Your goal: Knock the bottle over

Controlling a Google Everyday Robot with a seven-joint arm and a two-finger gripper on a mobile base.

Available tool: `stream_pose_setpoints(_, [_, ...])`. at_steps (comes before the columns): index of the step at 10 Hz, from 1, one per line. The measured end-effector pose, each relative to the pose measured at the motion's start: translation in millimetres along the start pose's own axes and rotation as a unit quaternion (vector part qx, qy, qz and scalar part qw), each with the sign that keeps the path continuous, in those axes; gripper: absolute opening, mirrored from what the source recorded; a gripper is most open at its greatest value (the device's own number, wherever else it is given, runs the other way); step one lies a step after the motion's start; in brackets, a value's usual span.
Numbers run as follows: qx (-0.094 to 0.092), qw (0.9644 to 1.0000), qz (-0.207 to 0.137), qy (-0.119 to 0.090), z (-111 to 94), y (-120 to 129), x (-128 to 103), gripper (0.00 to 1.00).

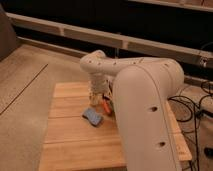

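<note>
My white arm [140, 95] reaches from the right over a wooden table [65, 135]. Its wrist points down at the far middle of the table, and the gripper [98, 96] hangs there, well above the tabletop. A pale, partly see-through shape right at the gripper may be the bottle [93, 99]. I cannot tell it apart from the gripper, nor whether it stands upright or whether they touch. The arm hides whatever lies to the right of it.
A blue sponge [92, 116] lies on the table just in front of the gripper. A small orange object [106, 107] lies to its right, against the arm. A dark wall with a pale rail [60, 27] runs behind the table. Cables [197, 107] lie on the floor at right.
</note>
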Motion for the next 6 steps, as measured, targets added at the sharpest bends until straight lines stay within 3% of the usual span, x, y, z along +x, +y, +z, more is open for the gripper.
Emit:
stream_pose_setpoints(1, [0.006, 0.9999, -0.001, -0.012, 1.4, -7.5, -15.5, 0.65])
stream_pose_setpoints(3, [0.011, 0.9973, -0.033, -0.065, -12.8, -2.9, -46.1, 0.65])
stream_pose_setpoints(4, [0.014, 0.993, -0.059, -0.101, -24.9, 4.1, -62.0, 0.65])
stream_pose_setpoints(6, [0.003, 0.9858, -0.085, -0.145, -41.8, 13.8, -76.3, 0.65])
